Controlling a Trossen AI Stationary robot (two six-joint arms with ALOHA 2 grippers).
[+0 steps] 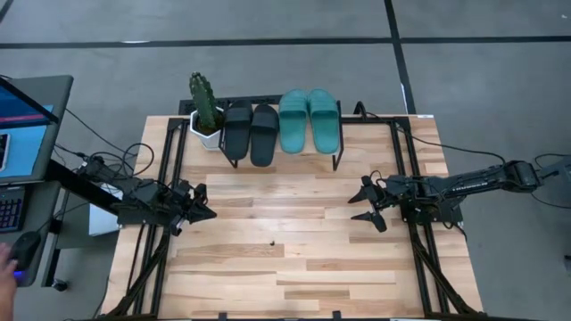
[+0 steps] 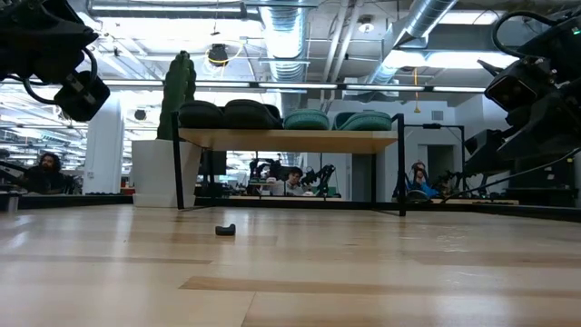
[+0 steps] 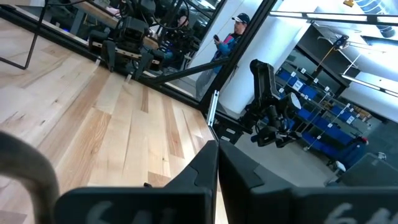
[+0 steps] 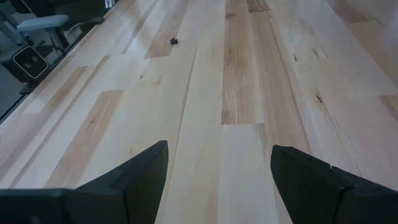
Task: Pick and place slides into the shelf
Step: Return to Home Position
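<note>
The shelf (image 1: 285,152) stands at the table's far edge, its wood panel (image 2: 290,141) raised on thin black legs. On the panel lie the black pair of slides (image 1: 251,132) and the teal-green pair (image 1: 310,119), side by side, soles down. My left gripper (image 1: 211,214) hovers shut over the table's left part, and its fingers (image 3: 216,163) meet in the left wrist view. My right gripper (image 1: 368,207) hovers open over the right part, with bare table between its fingers (image 4: 217,168).
A cactus in a white pot (image 1: 206,111) stands at the shelf's left end. A small dark bit (image 1: 271,240) lies mid-table. Black frame rails (image 1: 169,160) run along the left and right sides. A laptop (image 1: 27,125) sits off the table's left; people sit in the room behind.
</note>
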